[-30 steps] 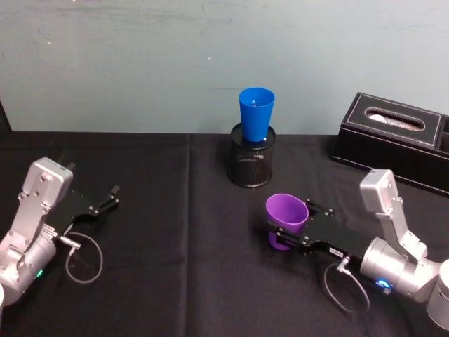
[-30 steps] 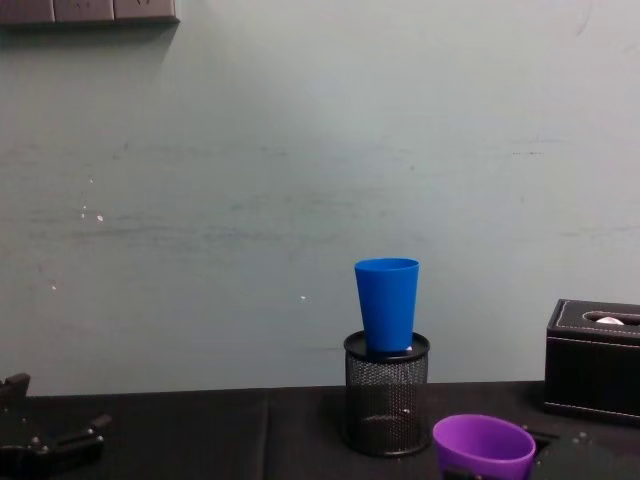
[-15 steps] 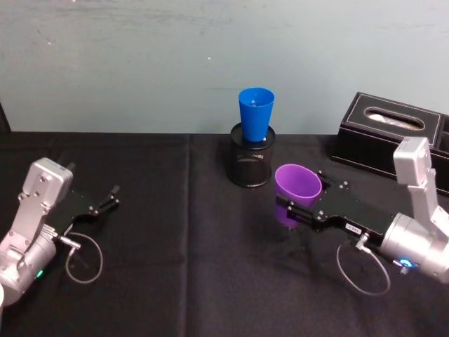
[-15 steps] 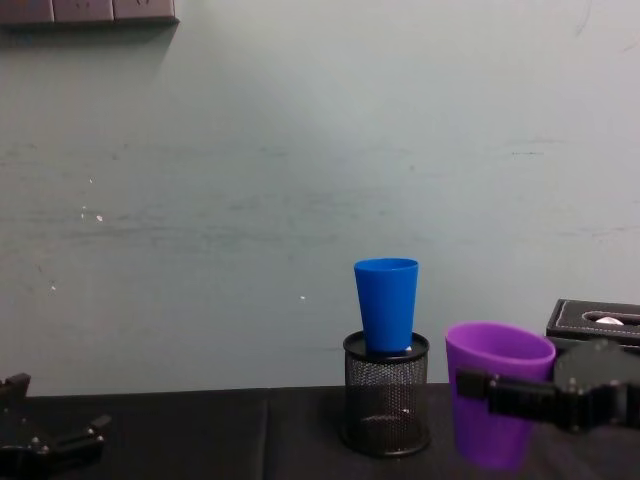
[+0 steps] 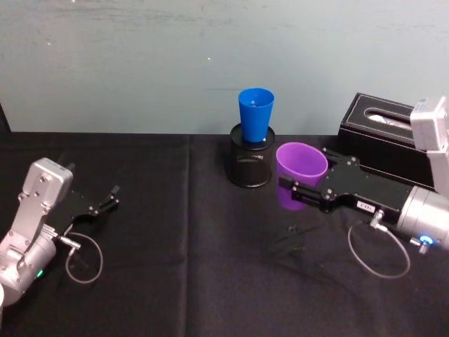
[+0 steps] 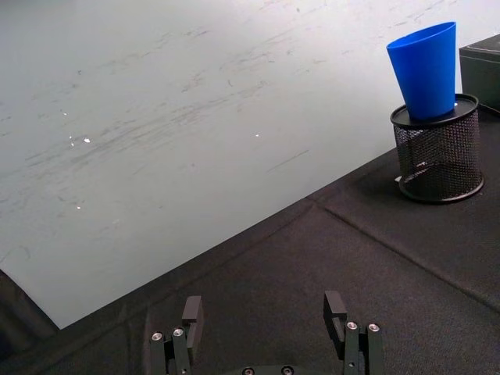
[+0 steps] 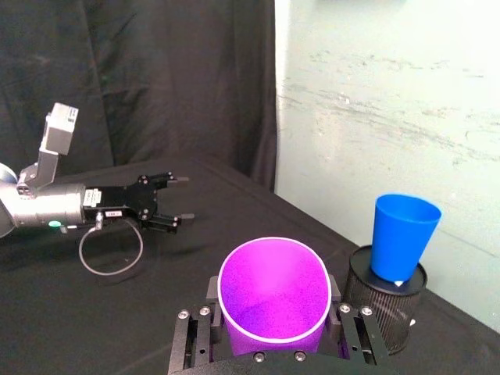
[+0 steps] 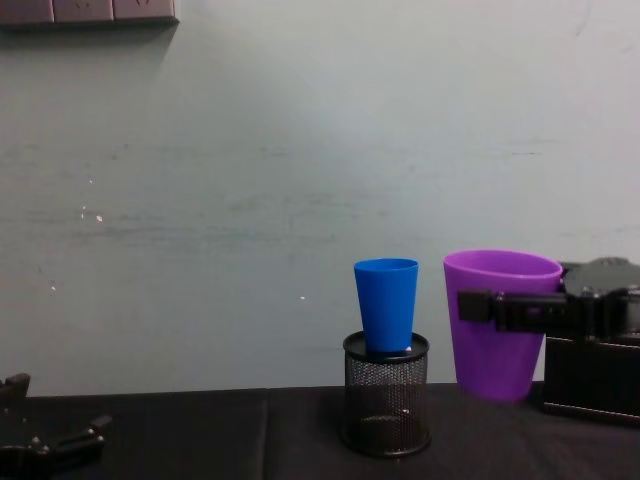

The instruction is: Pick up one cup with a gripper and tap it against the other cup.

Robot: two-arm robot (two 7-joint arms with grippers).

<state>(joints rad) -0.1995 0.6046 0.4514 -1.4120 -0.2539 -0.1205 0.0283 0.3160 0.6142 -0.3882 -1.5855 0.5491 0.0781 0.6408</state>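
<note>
The purple cup (image 5: 301, 174) (image 8: 498, 325) (image 7: 273, 300) hangs upright above the black table, with my right gripper (image 5: 303, 188) (image 8: 500, 308) (image 7: 273, 308) shut on it. It is held to the right of the blue cup (image 5: 255, 114) (image 8: 388, 304) (image 7: 402, 237), with a small gap between them in the chest view. The blue cup stands on an upturned black mesh pen holder (image 5: 251, 163) (image 8: 386, 393). My left gripper (image 5: 112, 197) (image 6: 264, 316) rests open and empty low over the table at the far left.
A black tissue box (image 5: 387, 137) (image 8: 590, 385) sits at the back right, just behind my right arm. A pale wall (image 8: 250, 180) rises close behind the pen holder. Black cloth (image 5: 182, 232) covers the table between the arms.
My right gripper has lifted the purple cup off the table and carried it up and back, from low in front of the pen holder to level with the blue cup. The left arm stayed still.
</note>
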